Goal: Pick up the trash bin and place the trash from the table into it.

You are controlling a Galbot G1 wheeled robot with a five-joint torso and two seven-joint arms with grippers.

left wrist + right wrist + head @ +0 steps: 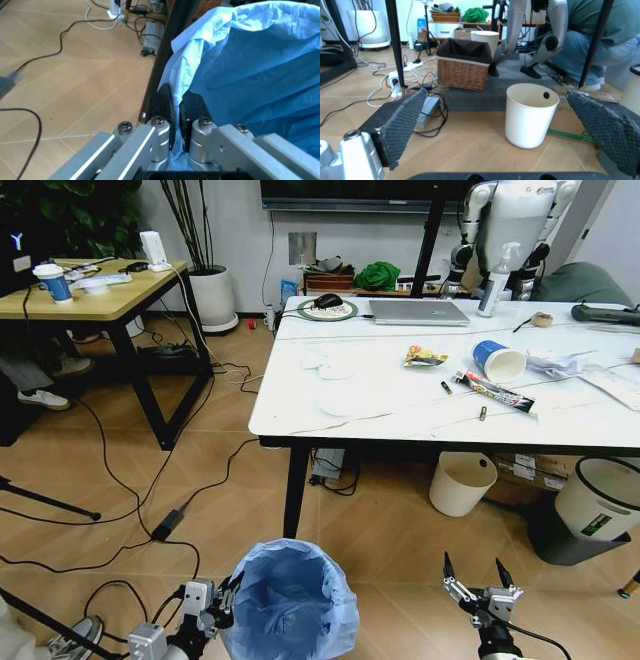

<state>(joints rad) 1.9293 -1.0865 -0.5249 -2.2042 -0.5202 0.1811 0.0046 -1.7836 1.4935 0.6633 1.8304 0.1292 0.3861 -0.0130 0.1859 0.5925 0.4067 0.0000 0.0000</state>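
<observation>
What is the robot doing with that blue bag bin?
The robot's left tool is pinched shut on the ruffled rim of the small round bin lined with a light blue plastic bag, low in front of the glossy white marble-look table. Its right tool waits open beside it. The blue paper cup and wrappers lie on the table.

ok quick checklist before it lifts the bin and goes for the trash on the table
1. Left gripper clamped on the trash bin rim: ok, jaws pinch the bag edge.
2. Grip includes the hard rim, not only the bag: cannot tell.
3. Right gripper free and open: ok.
4. Trash on the table within view, blue paper cup on its side: ok.
5. Cables on the floor clear of the bin: ok.
</observation>
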